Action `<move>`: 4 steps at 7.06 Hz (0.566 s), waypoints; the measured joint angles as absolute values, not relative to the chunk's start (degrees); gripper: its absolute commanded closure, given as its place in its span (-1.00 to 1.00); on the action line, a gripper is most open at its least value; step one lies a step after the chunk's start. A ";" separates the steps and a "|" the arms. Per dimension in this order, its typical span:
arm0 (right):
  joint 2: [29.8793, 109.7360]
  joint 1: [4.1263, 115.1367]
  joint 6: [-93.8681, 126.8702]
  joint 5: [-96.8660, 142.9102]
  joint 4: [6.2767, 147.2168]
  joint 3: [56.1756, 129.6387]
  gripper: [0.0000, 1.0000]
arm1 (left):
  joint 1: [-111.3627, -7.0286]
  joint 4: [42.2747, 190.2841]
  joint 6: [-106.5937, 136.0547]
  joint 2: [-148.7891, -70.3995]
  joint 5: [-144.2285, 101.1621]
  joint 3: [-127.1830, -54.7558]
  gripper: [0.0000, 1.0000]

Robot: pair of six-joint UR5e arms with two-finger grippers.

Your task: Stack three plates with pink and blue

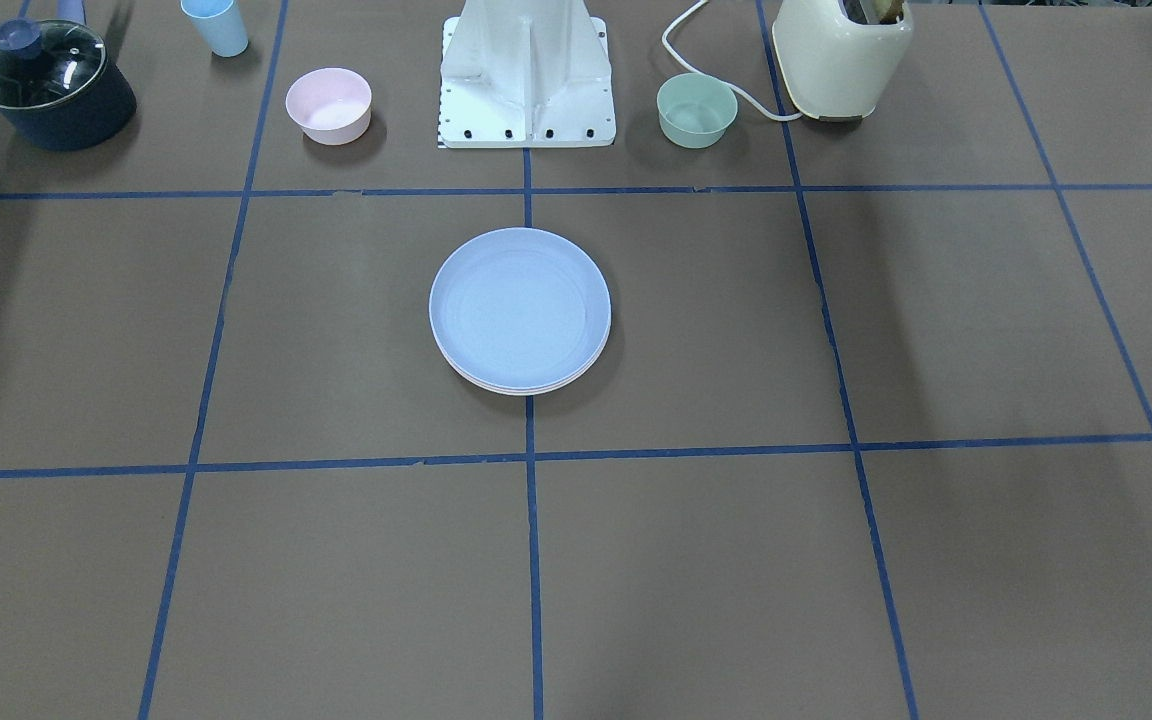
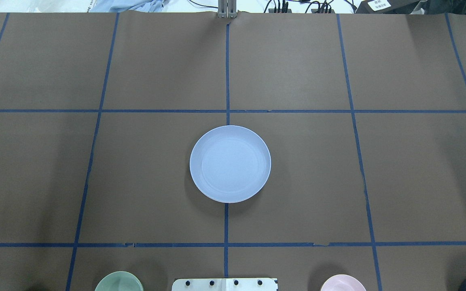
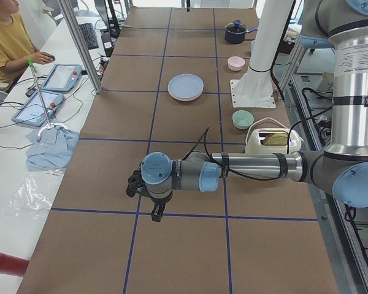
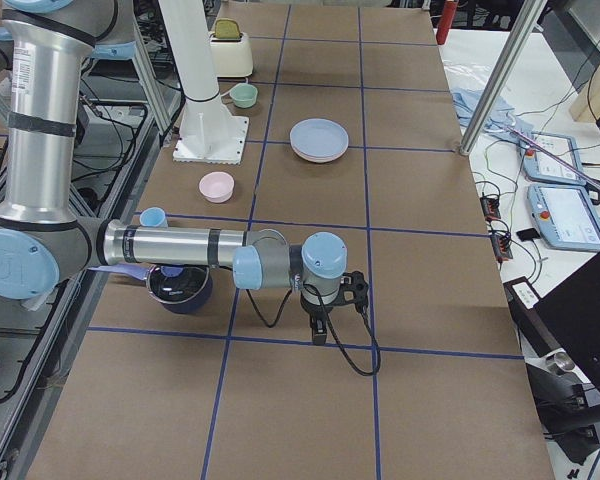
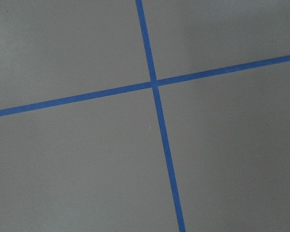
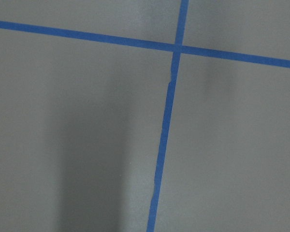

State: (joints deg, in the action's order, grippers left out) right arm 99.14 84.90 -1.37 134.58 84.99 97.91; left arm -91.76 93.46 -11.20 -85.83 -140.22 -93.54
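Note:
The pale blue plate (image 1: 520, 305) lies on top of a stack at the table's centre; it also shows in the overhead view (image 2: 230, 163). The rims of two lower plates, both pale, peek out under its edge (image 1: 526, 389). My left gripper (image 3: 156, 213) shows only in the exterior left view, hanging low over bare table far from the stack; I cannot tell if it is open or shut. My right gripper (image 4: 318, 328) shows only in the exterior right view, likewise far from the stack (image 4: 319, 139); I cannot tell its state. Both wrist views show only brown table and blue tape.
Along the robot's side stand a small pink bowl (image 1: 328, 104), a mint-green bowl (image 1: 697, 110), a blue cup (image 1: 216, 25), a dark lidded pot (image 1: 51, 85), a cream toaster (image 1: 841, 55) and the white robot base (image 1: 526, 80). An operator (image 3: 6, 37) sits beside the table.

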 measured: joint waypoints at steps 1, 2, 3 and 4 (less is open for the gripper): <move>99.14 85.20 -1.52 134.47 84.99 97.91 -1.00 | -91.76 95.39 -11.34 -85.72 -140.21 -92.93 -1.00; 99.11 85.83 -1.70 134.33 84.99 97.97 -1.00 | -91.73 97.41 -11.35 -85.68 -140.15 -91.95 -1.00; 99.08 86.54 -1.84 134.16 85.01 98.11 -1.00 | -91.70 98.68 -11.29 -85.64 -140.11 -91.21 -1.00; 99.07 86.99 -1.90 134.01 85.05 98.31 -1.00 | -91.69 99.16 -11.16 -85.62 -140.10 -90.93 -1.00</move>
State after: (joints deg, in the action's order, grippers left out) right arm 99.07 86.99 -1.90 134.01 85.05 98.31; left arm -91.69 99.16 -11.16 -85.62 -140.10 -90.93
